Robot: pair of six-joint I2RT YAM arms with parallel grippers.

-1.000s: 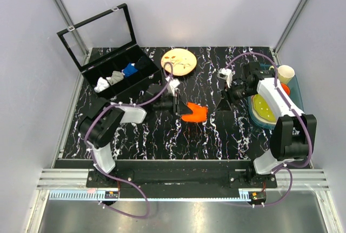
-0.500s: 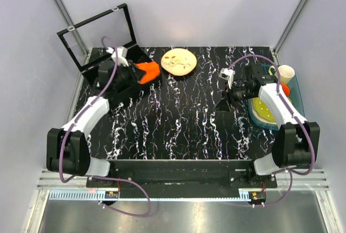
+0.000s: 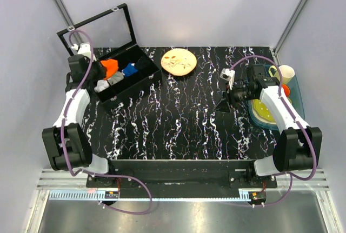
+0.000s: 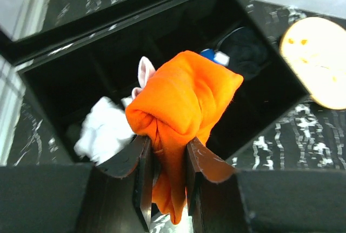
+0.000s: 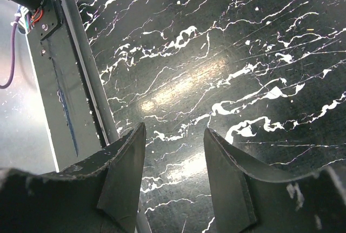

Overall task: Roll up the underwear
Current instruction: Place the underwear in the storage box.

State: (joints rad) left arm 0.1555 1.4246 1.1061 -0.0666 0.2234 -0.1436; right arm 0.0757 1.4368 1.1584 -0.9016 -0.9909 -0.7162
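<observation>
The underwear [image 3: 111, 68] is a bunched bright orange roll. My left gripper [image 3: 104, 68] is shut on it and holds it over the left part of the black compartment box [image 3: 141, 77]. In the left wrist view the orange underwear [image 4: 184, 98] is pinched between my left gripper [image 4: 165, 152] jaws, above a white rolled garment [image 4: 102, 130] in the box. My right gripper [image 3: 226, 105] is open and empty over the marble table at the right; in the right wrist view it [image 5: 173, 152] shows only bare table between its jaws.
The box [image 4: 259, 108] also holds grey [image 3: 115, 77], blue [image 3: 130, 70] and black [image 3: 144, 62] rolls, its lid [image 3: 97, 33] standing open. A round wooden plate [image 3: 179, 61] lies at the back. A teal tray [image 3: 294, 90] with a yellow plate and cups stands at the right.
My left gripper carried the orange underwear from the table's middle back and left to over the box's left compartments. My right gripper stayed nearly still.
</observation>
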